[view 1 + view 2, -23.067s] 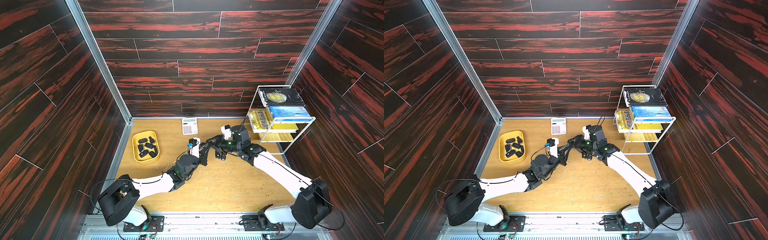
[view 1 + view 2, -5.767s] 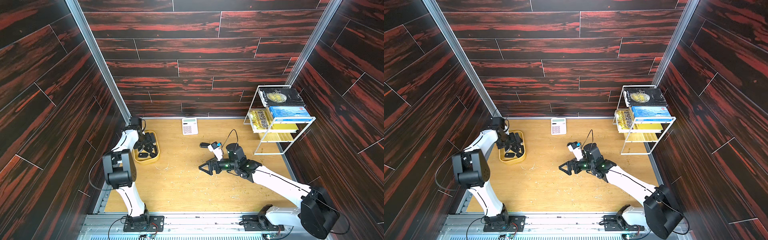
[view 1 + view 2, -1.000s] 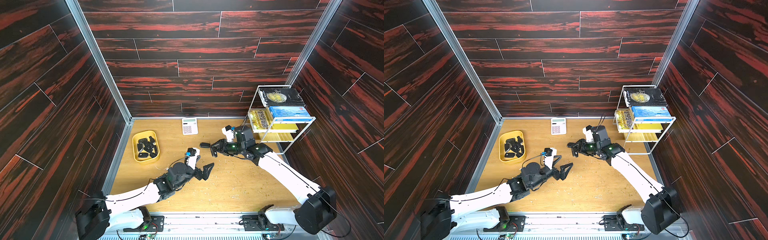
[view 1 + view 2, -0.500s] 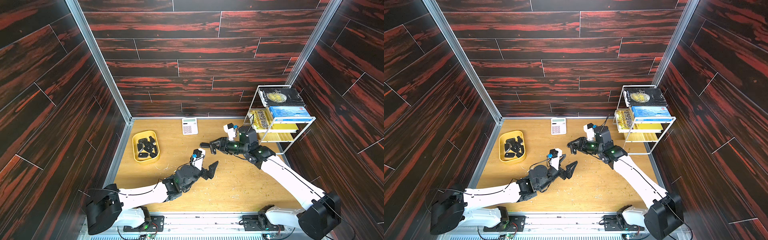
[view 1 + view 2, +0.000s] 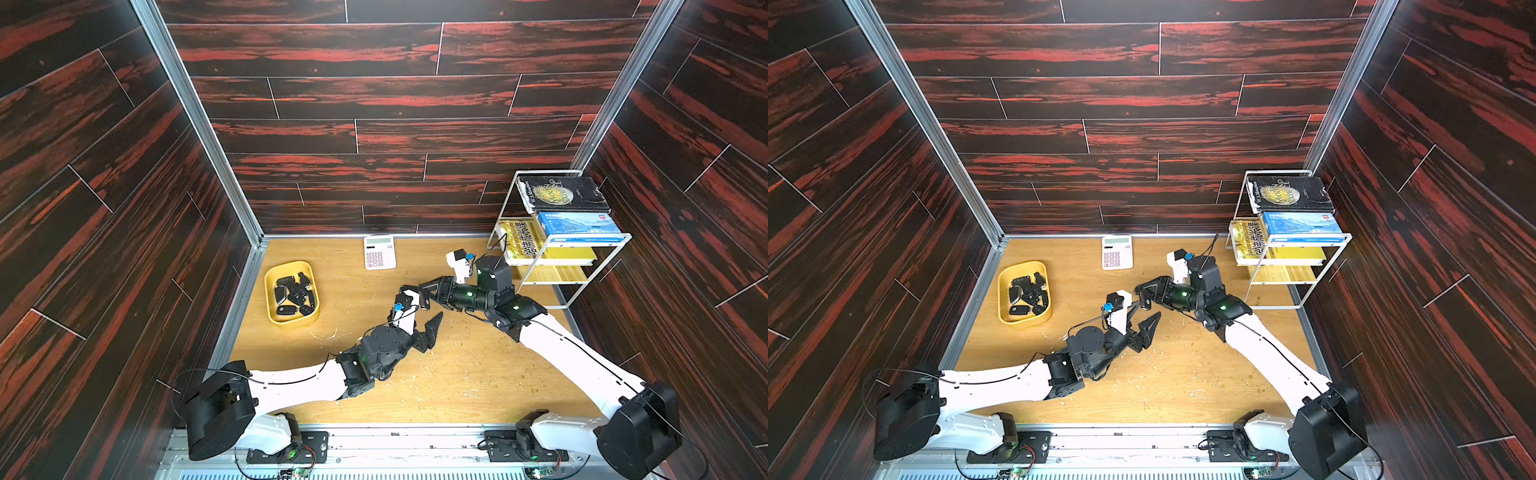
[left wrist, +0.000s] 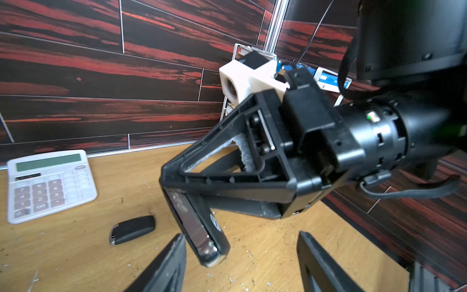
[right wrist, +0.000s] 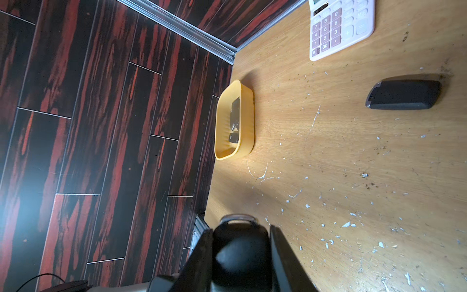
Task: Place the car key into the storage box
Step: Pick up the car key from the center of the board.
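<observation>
My right gripper [image 7: 240,227] is shut on a black car key [image 6: 202,227] with a chrome edge, held above the middle of the wooden table. The key's free end points down between the two fingers of my left gripper [image 6: 240,252], close to one finger and apart from both. My left gripper [image 5: 424,318] is open, just below and in front of the right gripper [image 5: 424,297]. The yellow storage box [image 5: 292,323] sits at the far left by the wall and holds several black keys. It also shows in the right wrist view as the storage box [image 7: 246,121].
Another black key [image 7: 404,94] lies loose on the table between the arms and the white calculator [image 5: 379,252]. A white wire book rack [image 5: 557,286] with books stands at the back right. Walls close the table on three sides.
My left arm has reached forward until its fingers stand on either side of the hanging key, and they have opened wider. The right gripper has closed on the key.
</observation>
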Robot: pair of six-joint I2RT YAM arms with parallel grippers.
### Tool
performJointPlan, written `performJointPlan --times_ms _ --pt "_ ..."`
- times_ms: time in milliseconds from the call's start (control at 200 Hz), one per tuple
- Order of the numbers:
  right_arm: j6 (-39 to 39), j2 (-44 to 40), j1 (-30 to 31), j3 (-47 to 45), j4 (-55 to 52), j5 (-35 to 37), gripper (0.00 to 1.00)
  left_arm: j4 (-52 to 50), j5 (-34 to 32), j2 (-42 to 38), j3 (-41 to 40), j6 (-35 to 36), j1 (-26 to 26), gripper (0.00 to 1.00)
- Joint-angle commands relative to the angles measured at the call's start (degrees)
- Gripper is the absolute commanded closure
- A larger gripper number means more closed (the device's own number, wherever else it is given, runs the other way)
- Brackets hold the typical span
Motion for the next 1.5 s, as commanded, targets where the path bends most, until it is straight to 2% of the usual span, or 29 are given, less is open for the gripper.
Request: performJointPlan --times_ms 0,150,301,456,626,892,1268,1373,1498 --pt "0.3 0.6 0.3 1.0 1.3 -1.1 0.70 -2.6 -2.2 0.3 -0.7 2.7 -0.2 0.26" --pt "0.4 1.0 0.3 1.3 1.9 -1.2 0.70 -1.3 -3.2 -0.6 -2.9 1.5 -0.2 0.26" --pt "1.0 0.3 0.3 0.2 3.7 -1.3 0.70 6.0 -5.6 -1.2 -6.0 0.0 -0.2 0.25" --pt "2.7 -0.2 0.5 -2.0 7.3 -2.5 0.70 10.8 -4.7 0.1 -6.3 -1.7 -0.2 0.25" --pt "3.3 -0.9 0.6 -3.4 8.3 -2.1 0.70 18.6 -6.4 2.1 -6.9 -3.6 -0.2 0.29" --pt "6.4 -2.9 0.7 -6.6 13.9 -2.9 0.70 19.6 -7.8 4.1 -6.1 -4.2 -0.2 0.37" --pt "6.3 -2.2 1.3 -6.1 14.1 -3.2 0.69 22.2 -7.8 6.1 -5.8 -4.9 -0.2 0.45" --pt "6.1 -2.1 1.5 -6.3 14.2 -3.0 0.69 22.2 -7.8 6.0 -5.6 -4.9 -0.2 0.54" --pt "6.1 -1.9 1.7 -6.6 14.4 -2.9 0.69 21.9 -7.4 6.2 -5.1 -4.7 -0.2 0.56"
